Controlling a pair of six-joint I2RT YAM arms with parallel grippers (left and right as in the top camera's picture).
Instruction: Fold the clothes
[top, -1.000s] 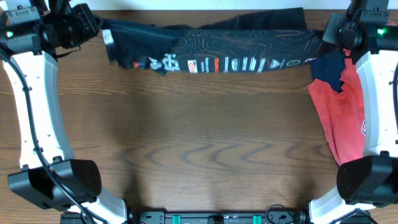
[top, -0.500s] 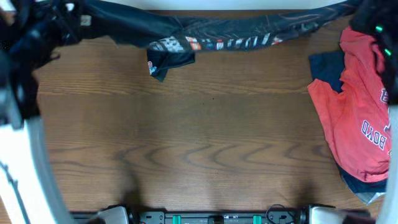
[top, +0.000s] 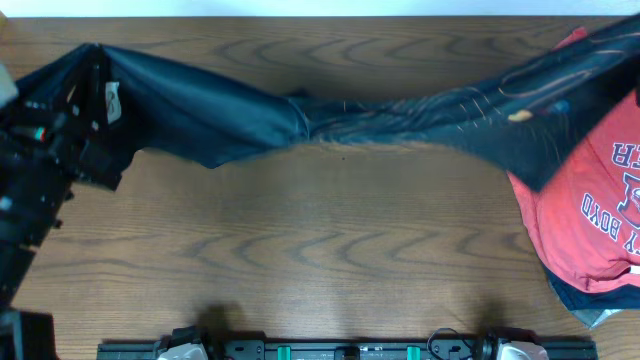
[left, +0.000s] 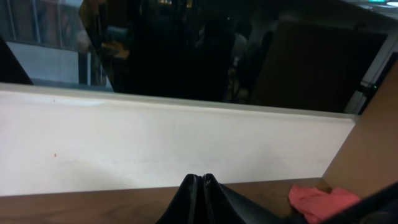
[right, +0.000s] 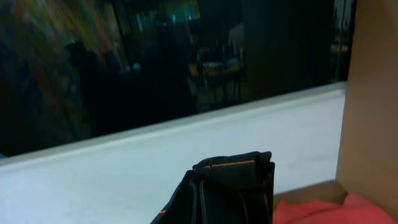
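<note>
**Black shirt strung over the table's far half, gripped at both ends**

The wooden table (top: 330, 260) fills the overhead view. The black shirt (top: 230, 115) spans it as one long band, from the table's left end to its far right corner, dipping lowest over the middle of the far half. Fine pale contour lines show on the band's right stretch. Whether the dip touches the table cannot be told.

A red shirt (top: 590, 220) with white lettering lies on the table's right end. From overhead, its far part is covered by the black shirt's right portion.

The left gripper (top: 88, 140), dark and blurred over the table's left end, is clamped on the shirt's left end. In the left wrist view the dark fingers show closed together, with the cloth stretching off to the right.

The right gripper (right: 231, 199) shows only in the right wrist view, clenched on a bunch of the same cloth that wraps its fingers, with red fabric just beside it.

A small white label (top: 113, 100) sits on the shirt near the table's left end.
</note>
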